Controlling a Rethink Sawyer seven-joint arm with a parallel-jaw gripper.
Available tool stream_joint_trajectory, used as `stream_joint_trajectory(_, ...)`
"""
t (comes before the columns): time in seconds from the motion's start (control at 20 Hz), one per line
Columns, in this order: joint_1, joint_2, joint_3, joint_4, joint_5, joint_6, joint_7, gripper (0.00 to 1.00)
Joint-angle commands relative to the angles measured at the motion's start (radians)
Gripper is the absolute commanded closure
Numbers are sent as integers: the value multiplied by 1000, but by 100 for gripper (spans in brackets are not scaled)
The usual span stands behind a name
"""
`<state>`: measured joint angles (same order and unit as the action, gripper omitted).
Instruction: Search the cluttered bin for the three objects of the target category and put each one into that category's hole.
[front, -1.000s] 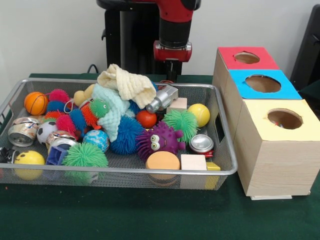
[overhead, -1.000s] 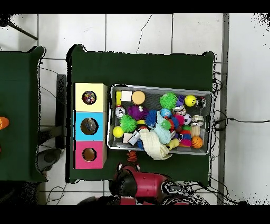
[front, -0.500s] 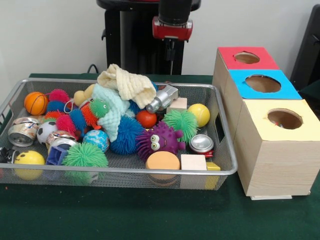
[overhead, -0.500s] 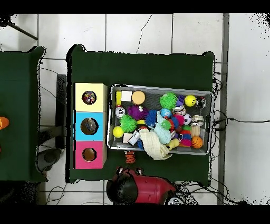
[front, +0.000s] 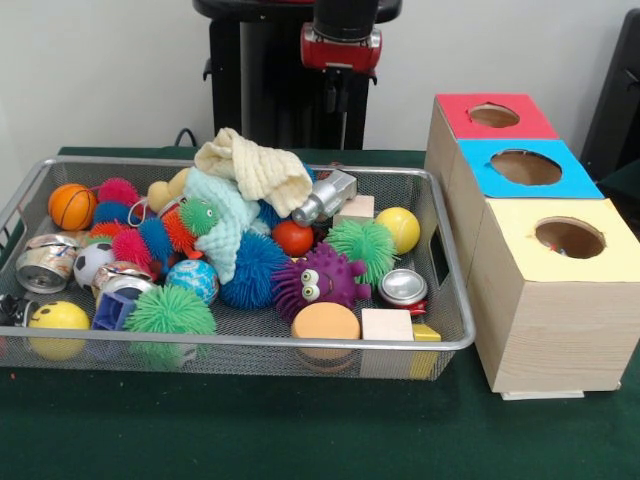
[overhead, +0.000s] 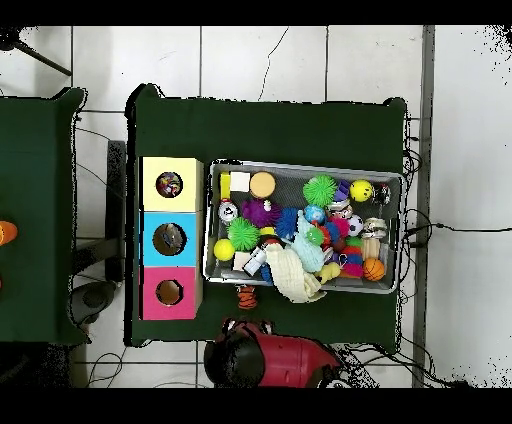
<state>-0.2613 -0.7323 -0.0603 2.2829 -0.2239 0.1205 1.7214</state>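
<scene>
The wire mesh bin (front: 447, 262) holds a heap of toys: a cream cloth (front: 255, 167) on a pale teal cloth (front: 226, 215), a purple spiky monster (front: 318, 280), green spiky balls (front: 362, 246), crushed cans (front: 403, 287), wooden blocks (front: 386, 324) and a yellow ball (front: 400, 228). To the right stand three wooden boxes with holes, topped red (front: 493, 115), blue (front: 526, 167) and yellow (front: 569, 238). My gripper (front: 337, 100) hangs high behind the bin's far rim and holds nothing that I can see. In the overhead view the gripper (overhead: 246, 297) sits just outside the bin (overhead: 305, 165).
At the bin's left end lie an orange basketball (front: 71, 205), a yellow smiley ball (front: 58, 317), a soccer ball (front: 92, 260) and a colourful spiky caterpillar (front: 150, 235). Green cloth covers the table (front: 300, 430). Something lies inside the yellow box's hole (overhead: 169, 184).
The arm has risen and shifted slightly left, lifting the gripper higher above the bin's far rim. Nothing in the bin has moved.
</scene>
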Motion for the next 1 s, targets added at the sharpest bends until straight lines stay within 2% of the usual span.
stream_joint_trajectory(0.05, -8, 82, 54, -107, -4, -65, 128, 0)
stream_joint_trajectory(0.3, 12, 76, 33, -116, -3, -71, 131, 0)
stream_joint_trajectory(0.6, -5, 94, 60, -125, 4, -78, 129, 0)
stream_joint_trajectory(1.0, 2, 127, 69, -211, 8, -39, 98, 0)
